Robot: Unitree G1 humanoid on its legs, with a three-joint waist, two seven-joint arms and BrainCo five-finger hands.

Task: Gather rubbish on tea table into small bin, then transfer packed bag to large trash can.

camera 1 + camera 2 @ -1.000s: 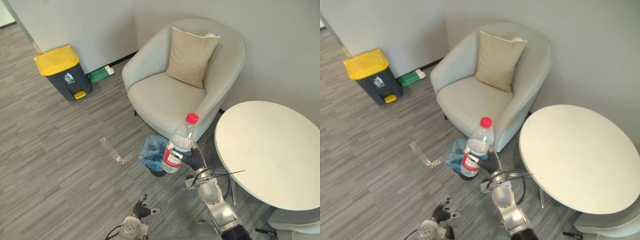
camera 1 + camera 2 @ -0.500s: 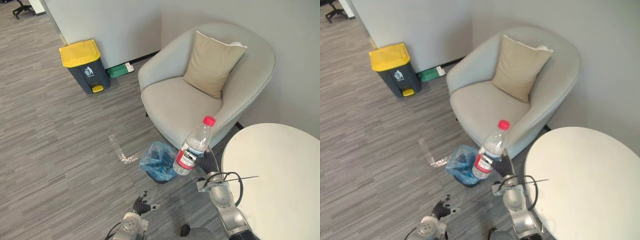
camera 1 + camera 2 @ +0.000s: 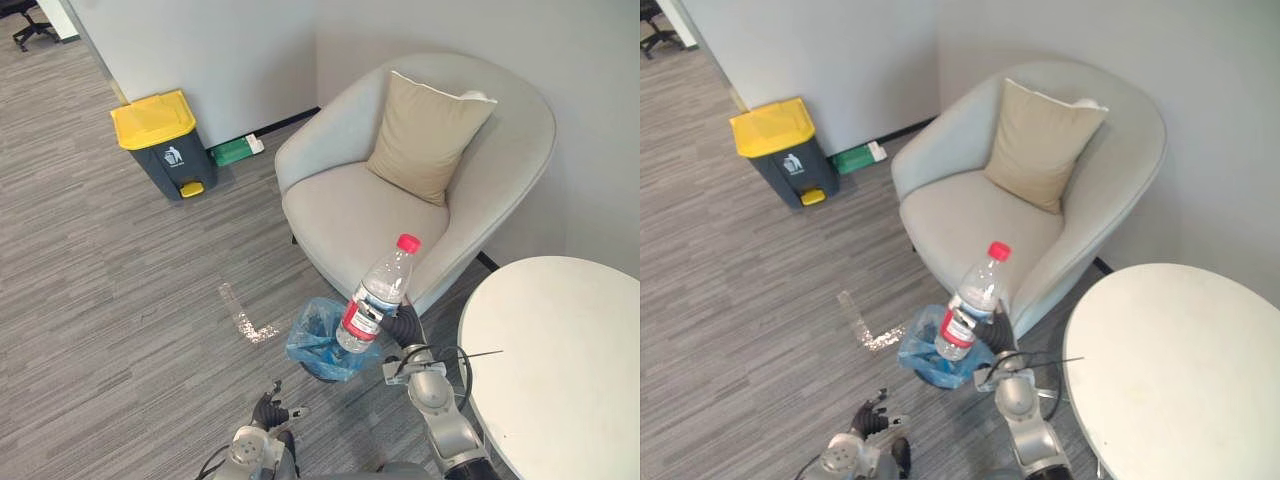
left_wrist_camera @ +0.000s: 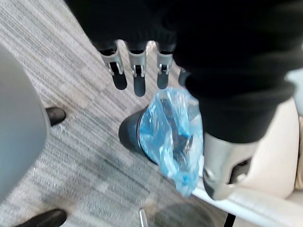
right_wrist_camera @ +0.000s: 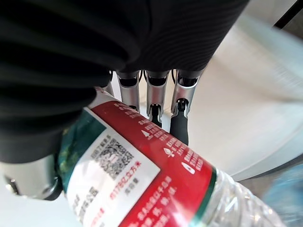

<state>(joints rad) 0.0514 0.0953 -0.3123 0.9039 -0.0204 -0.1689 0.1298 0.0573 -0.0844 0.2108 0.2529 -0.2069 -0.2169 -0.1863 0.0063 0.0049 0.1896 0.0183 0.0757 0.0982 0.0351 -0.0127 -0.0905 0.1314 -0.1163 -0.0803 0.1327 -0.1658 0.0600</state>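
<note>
Clear plastic water bottle (image 3: 378, 296), right hand (image 3: 404, 326) curled tight round it, held over the 3 o'clock rim of the blue-bagged small bin (image 3: 318, 340). Still the rubbish-gathering step, I'd say; next is probably to centre it and let go. Left hand (image 3: 270, 411) idles, fingers loose.

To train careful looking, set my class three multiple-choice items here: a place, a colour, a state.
1. Where does the small bin stand? A on the round table; B on the floor by the armchair; C on the armchair's seat.
2. What colour is the bottle's cap? A green; B red; C white.
3. The right hand is: A open; B shut, empty; C shut on the bottle.
Key: B, it stands on the floor at the chair's front; B, the cap is red; C, its fingers curl round the label.
</note>
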